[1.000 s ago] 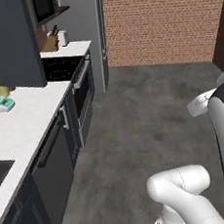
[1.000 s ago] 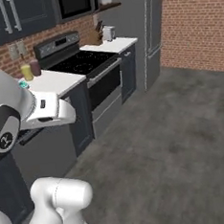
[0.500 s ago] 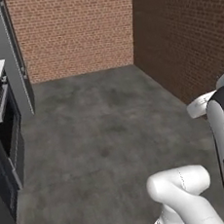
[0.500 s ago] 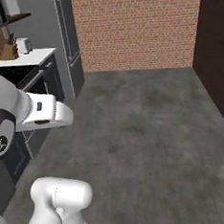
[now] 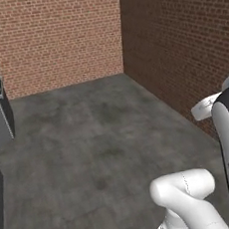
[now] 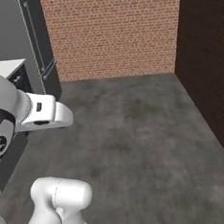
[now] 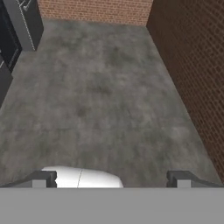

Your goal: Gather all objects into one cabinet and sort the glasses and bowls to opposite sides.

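My gripper [image 7: 111,179] is open, its two dark fingertips [image 7: 41,178] standing far apart with nothing between them, and it looks down over bare grey floor [image 7: 109,96]. The arm is folded close to the base, its white forearm [image 6: 44,115] held level above the floor. The objects, the cabinet, the glasses and the bowls are out of view.
A light brick wall [image 5: 53,38] stands ahead and a dark brick wall [image 5: 180,54] runs along the right. At the left are a tall grey fridge [image 6: 38,43], a white counter corner [image 6: 4,68] and a dark appliance front [image 7: 6,48]. Open floor lies between.
The whole picture has swung: the base has turned right, so the counter, stove and cabinets slid off to the left and brick walls now face me. The gripper stayed open.
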Motion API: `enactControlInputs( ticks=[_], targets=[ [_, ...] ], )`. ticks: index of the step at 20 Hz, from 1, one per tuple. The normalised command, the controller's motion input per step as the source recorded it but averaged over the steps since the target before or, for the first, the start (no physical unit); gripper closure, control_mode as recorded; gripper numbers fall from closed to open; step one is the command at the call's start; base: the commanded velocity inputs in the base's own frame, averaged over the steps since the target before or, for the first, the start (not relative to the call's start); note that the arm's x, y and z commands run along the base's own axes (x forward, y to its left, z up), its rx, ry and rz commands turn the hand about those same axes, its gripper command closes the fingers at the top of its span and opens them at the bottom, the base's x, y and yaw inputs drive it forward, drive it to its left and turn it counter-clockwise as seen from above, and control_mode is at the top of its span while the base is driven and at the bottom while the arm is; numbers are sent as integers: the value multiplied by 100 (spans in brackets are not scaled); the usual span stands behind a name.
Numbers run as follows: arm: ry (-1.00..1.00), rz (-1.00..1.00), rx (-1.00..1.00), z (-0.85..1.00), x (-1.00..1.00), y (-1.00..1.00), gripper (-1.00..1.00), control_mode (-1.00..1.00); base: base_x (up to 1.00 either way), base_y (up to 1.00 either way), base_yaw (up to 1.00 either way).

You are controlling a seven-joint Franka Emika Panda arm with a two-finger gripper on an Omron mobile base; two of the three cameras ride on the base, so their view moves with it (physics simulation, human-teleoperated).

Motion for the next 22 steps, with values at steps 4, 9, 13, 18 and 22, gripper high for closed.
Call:
enactControlInputs(
  ticks=[4, 9, 13, 18, 22],
  targets=[
    [0, 0, 0, 0, 0, 0, -100, 100, 100, 0, 0],
    [0, 0, 0, 0, 0, 0, -100, 100, 100, 0, 0],
    [0, 0, 0, 0, 0, 0, -100, 100, 100, 6, 2],
    [0, 0, 0, 0, 0, 0, -100, 100, 100, 38, 16],
    [0, 0, 0, 0, 0, 0, -100, 100, 100, 49, 37]
  ],
)
